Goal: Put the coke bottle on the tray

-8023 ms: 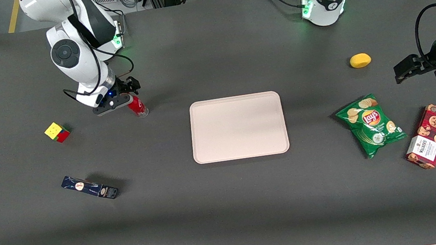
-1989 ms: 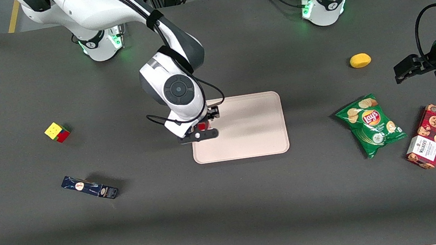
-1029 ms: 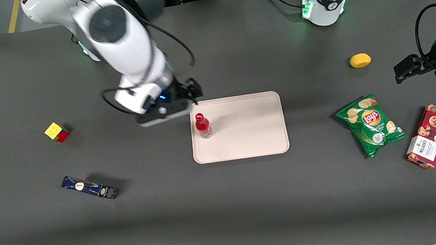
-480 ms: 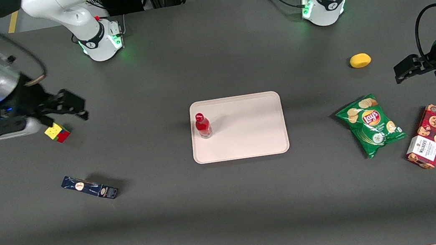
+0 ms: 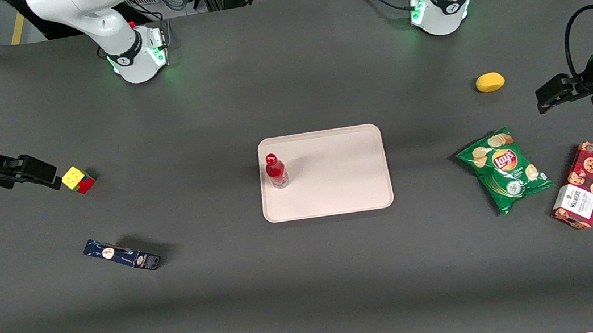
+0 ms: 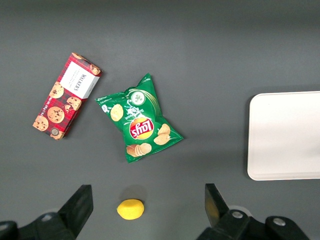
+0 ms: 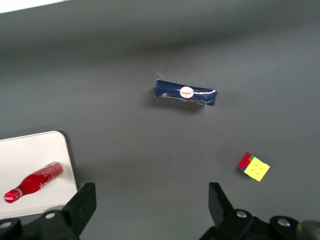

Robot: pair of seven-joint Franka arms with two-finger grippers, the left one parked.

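The coke bottle (image 5: pixel 276 171), red with a red cap, stands upright on the pale pinkish tray (image 5: pixel 333 184), close to the tray's rim on the working arm's side. Nothing touches it. My gripper (image 5: pixel 44 173) hangs high at the working arm's end of the table, just beside the colour cube and well away from the tray. The right wrist view shows the gripper (image 7: pixel 152 202) open with nothing between its dark fingers (image 7: pixel 82 202), and the coke bottle (image 7: pixel 32 182) midway along one side of the tray (image 7: pixel 30 152).
A colour cube (image 5: pixel 77 179) and a dark blue box (image 5: pixel 122 255) lie toward the working arm's end. A green chips bag (image 5: pixel 505 169), a red cookie box (image 5: pixel 584 185) and a yellow lemon (image 5: pixel 490 82) lie toward the parked arm's end.
My gripper let go of the coke bottle on the tray, rose and swung away toward the working arm's end. In the last half second it drew farther out; the bottle stayed put.
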